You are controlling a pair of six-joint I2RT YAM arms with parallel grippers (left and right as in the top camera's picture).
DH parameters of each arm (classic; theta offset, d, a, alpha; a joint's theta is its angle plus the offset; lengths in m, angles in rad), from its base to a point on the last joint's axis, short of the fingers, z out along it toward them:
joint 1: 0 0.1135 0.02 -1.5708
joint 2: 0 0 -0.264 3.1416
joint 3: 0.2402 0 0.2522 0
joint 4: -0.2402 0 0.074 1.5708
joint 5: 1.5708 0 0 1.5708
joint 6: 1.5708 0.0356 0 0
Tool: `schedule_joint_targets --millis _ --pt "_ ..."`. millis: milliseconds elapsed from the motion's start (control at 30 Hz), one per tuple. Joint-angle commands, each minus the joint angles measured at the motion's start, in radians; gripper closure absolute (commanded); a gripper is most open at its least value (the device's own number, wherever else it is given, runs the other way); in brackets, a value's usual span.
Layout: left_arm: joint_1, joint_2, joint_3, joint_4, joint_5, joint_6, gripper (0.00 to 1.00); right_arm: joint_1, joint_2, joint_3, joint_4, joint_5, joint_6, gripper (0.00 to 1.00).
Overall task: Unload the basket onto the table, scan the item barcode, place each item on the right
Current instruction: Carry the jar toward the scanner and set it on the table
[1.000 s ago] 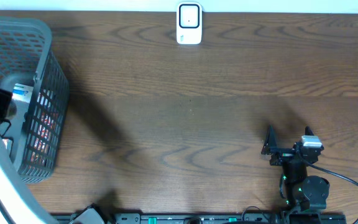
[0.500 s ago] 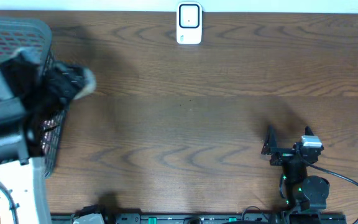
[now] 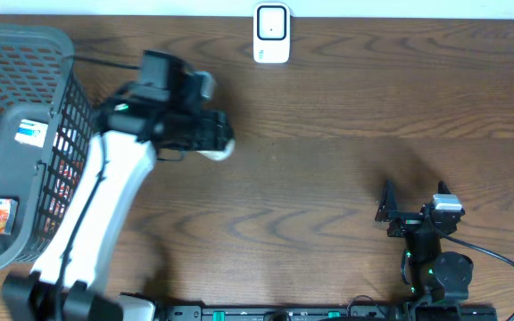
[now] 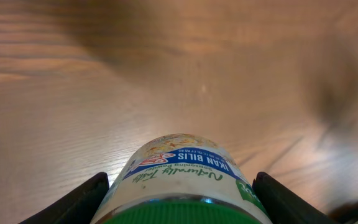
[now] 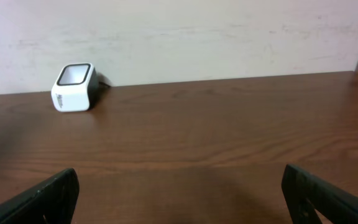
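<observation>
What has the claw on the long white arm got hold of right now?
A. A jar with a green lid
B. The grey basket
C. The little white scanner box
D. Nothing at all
A: the left wrist view shows the jar, green lid toward the camera, clamped between the fingers of the left claw.

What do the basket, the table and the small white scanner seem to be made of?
The basket looks like grey moulded plastic, matte: thin lattice walls. The table seems wood or wood-look laminate: brown grain, soft sheen. The scanner appears to be smooth white plastic, with a dark glossy window.
</observation>
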Motion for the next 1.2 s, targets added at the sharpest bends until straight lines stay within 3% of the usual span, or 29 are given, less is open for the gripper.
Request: schedule_joint_targets --millis 0,233,433,867,1167 --pt "-0.097 0.087 0.009 -0.002 -0.013 0.157 0.33 0.01 -0.005 -0.001 -0.003 0.006 -0.013 0.01" --pt "-0.296 0.256 0.009 -0.003 -0.051 0.361 0.33 0.01 -0.005 -0.001 -0.003 0.006 -0.013 0.01" --pt "-0.404 0.359 0.008 0.024 -0.223 0.402 0.33 0.01 -0.005 -0.001 -0.003 0.006 -0.013 0.01" --pt "-0.411 0.426 0.008 0.242 -0.263 0.406 0.32 0.01 -0.005 -0.001 -0.003 0.006 -0.013 0.01" --pt "-0.411 0.426 0.008 0.254 -0.263 0.447 0.27 0.01 -0.005 -0.001 -0.003 0.006 -0.013 0.01"
